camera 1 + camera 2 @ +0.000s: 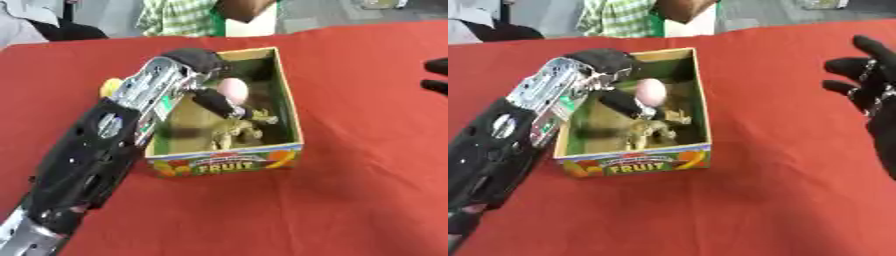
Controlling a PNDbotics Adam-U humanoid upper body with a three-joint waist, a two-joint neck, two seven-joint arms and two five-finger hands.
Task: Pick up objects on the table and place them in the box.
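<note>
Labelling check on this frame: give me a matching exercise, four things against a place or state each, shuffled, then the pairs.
Things:
1. left hand
2. right hand
3. pink egg-shaped object
4. box

Places or states:
A. stands on the red cloth, "FRUIT" on its front wall
B. open, fingers spread, over the cloth at the view's right edge
C. held above the box interior
D. reaching in over the box's left wall, fingers curled round the pink object

Pairs: 1-D, 2-B, 3-C, 4-A
</note>
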